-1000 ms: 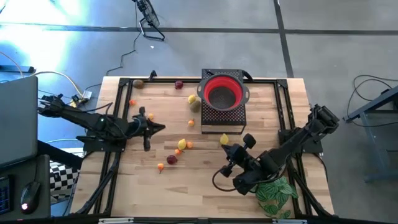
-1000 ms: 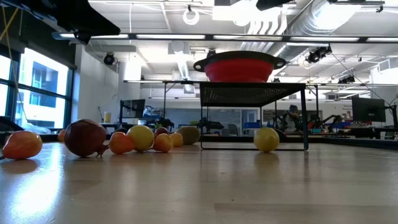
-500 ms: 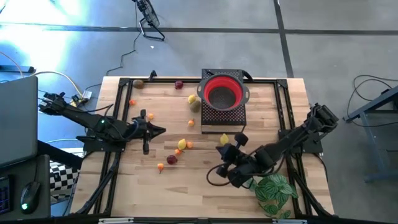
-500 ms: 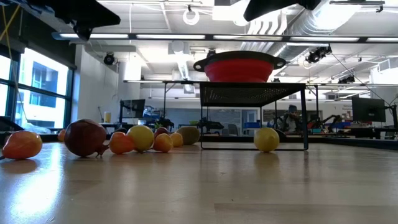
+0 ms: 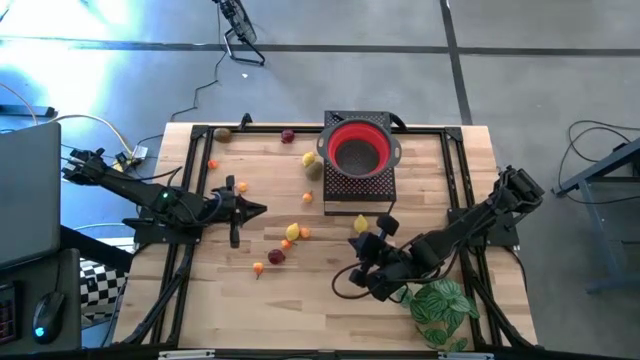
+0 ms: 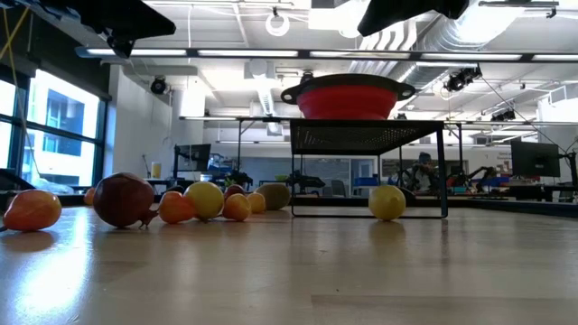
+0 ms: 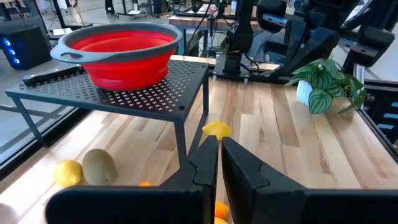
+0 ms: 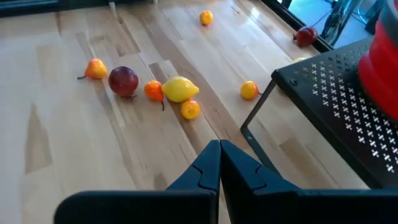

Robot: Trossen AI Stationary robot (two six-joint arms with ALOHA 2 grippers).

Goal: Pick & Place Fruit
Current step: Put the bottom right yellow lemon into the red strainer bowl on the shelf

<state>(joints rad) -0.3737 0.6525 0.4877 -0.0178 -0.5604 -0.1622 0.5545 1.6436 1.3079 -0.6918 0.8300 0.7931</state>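
Small toy fruit lies scattered on the wooden table: a yellow lemon (image 5: 292, 232), a dark red one (image 5: 276, 256) and orange ones (image 5: 304, 233) near the middle. A yellow fruit (image 5: 361, 224) rests in front of the black stand (image 5: 360, 188), which carries the red bowl (image 5: 359, 148). A lemon (image 7: 67, 172) and a brownish-green fruit (image 7: 99, 166) rest beside the stand's left side. My left gripper (image 5: 260, 208) hovers shut at middle left, pointing at the stand. My right gripper (image 5: 352, 243) hovers shut near the stand's front, tilted down toward the middle cluster (image 8: 179, 89).
A green leafy plant (image 5: 440, 305) stands at the near right corner, just in front of my right arm. More fruit lies along the far edge (image 5: 288, 136) and far left (image 5: 213, 164). A black frame rail (image 5: 190, 180) borders the table. Bare wood (image 5: 300, 310) stretches along the near edge.
My right gripper has swung a little toward the table's left and rolled about its own line, staying shut and above the table. No fruit has moved.
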